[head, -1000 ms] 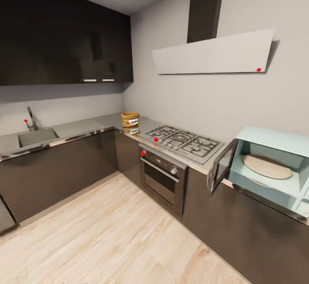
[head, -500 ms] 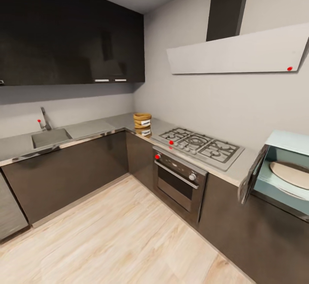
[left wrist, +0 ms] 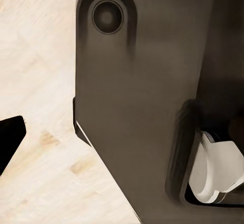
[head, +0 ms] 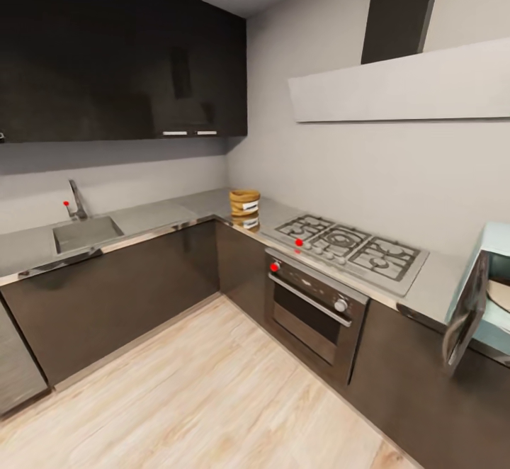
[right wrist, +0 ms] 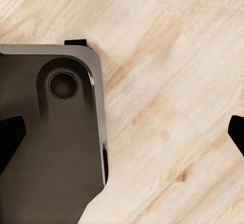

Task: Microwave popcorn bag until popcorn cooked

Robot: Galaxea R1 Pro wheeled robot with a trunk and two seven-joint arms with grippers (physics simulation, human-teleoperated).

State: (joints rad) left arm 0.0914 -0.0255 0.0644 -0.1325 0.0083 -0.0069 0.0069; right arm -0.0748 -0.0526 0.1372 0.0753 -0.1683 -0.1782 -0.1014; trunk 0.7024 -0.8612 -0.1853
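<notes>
Steel gas hob (head: 352, 244) above dark oven (head: 316, 306); sink (head: 86, 232) apart.

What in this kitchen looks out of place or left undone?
Only the microwave at the far right: its door hangs open over the countertop's edge. The popcorn bag stands upright in the corner beside the gas hob. Nothing looks spilled or damaged.

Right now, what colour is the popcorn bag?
Tan-brown with small white labels; the popcorn bag shows best in the head view.
</notes>
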